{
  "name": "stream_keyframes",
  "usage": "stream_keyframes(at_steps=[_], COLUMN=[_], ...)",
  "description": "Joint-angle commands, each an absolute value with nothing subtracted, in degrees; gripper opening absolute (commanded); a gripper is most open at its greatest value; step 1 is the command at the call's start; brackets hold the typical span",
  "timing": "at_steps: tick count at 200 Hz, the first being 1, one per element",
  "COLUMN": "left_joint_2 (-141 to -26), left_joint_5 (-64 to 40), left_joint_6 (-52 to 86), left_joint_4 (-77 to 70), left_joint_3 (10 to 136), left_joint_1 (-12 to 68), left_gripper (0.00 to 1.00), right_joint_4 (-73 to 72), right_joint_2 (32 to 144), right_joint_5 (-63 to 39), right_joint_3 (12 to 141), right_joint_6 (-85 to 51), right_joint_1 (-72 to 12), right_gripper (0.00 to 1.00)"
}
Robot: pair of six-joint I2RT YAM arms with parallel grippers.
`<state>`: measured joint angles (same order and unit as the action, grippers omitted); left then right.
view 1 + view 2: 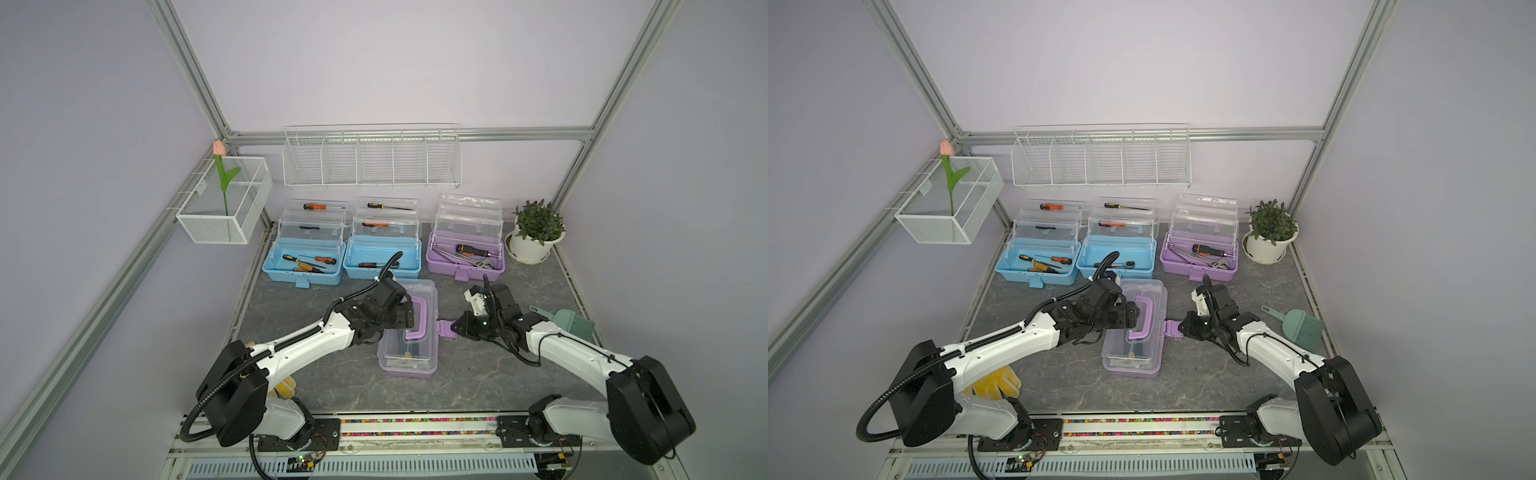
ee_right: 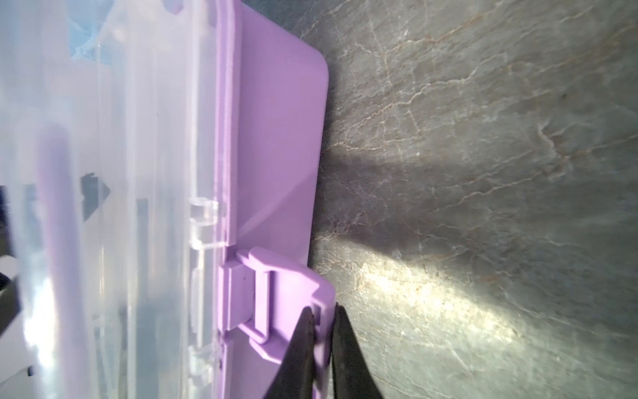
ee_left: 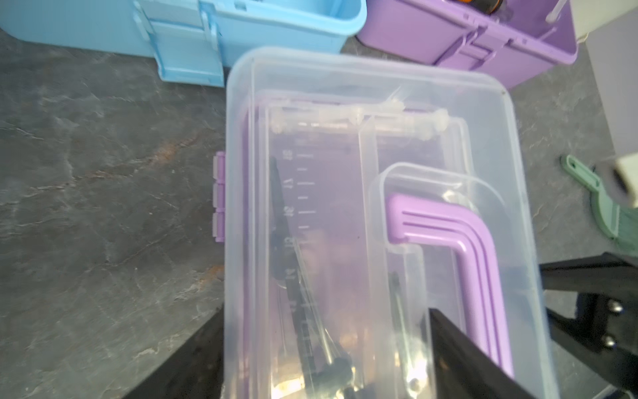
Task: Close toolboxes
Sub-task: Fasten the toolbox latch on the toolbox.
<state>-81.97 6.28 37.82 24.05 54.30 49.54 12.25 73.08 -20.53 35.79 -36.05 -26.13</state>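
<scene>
Latch [image 2: 286, 286] of the near purple toolbox [image 1: 409, 361], jutting toward the nearer right end effector [image 2: 324, 311], is pinched by it; left end effector [image 1: 408, 316] is spread open over the lid [image 3: 379, 89].

You've got pale lilac walls [image 1: 374, 62] w/ alu frame [image 1: 193, 70] along the corners. Bench [image 1: 478, 386] is dark grey, marble-veined. White wire rack [image 1: 372, 160] on back wall; wire basket [image 1: 216, 228] w/ tulip [image 1: 219, 148] on left wall; potted plant [image 1: 538, 222] on bench, rear right corner. Light even, soft shadows.
</scene>
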Motion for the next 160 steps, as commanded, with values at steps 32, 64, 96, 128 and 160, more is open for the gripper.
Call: stream_keyframes(at_steps=[32,64,96,128,160], left_joint_2=[-84.9,-85.2,-85.0,-84.6,-84.6], left_joint_5=[5.6,5.6,5.8,5.8,5.9], left_joint_6=[38.2,38.2,38.2,38.2,38.2], left_joint_4=[30.5,30.5,30.5,30.5,30.6], left_joint_3=[52.1,52.1,52.1,52.0,52.0], left_joint_1=[49.6,49.9,49.9,50.0,50.0], left_gripper=[0.99,0.99,1.0,0.99,0.99], right_joint_4=[8.7,4.4,0.6,-1.7,-1.8], right_joint_2=[71.3,71.4,70.9,70.3,70.2], right_joint_5=[-26.2,-29.9,-32.3,-34.2,-33.8], right_joint_3=[34.8,33.7,32.6,32.6,32.8], right_joint_6=[-36.8,-39.0,-41.5,-43.3,-43.3], right_joint_1=[-26.4,-26.3,-26.4,-26.4,-26.4], right_gripper=[0.33,0.38,0.46,0.49,0.54])
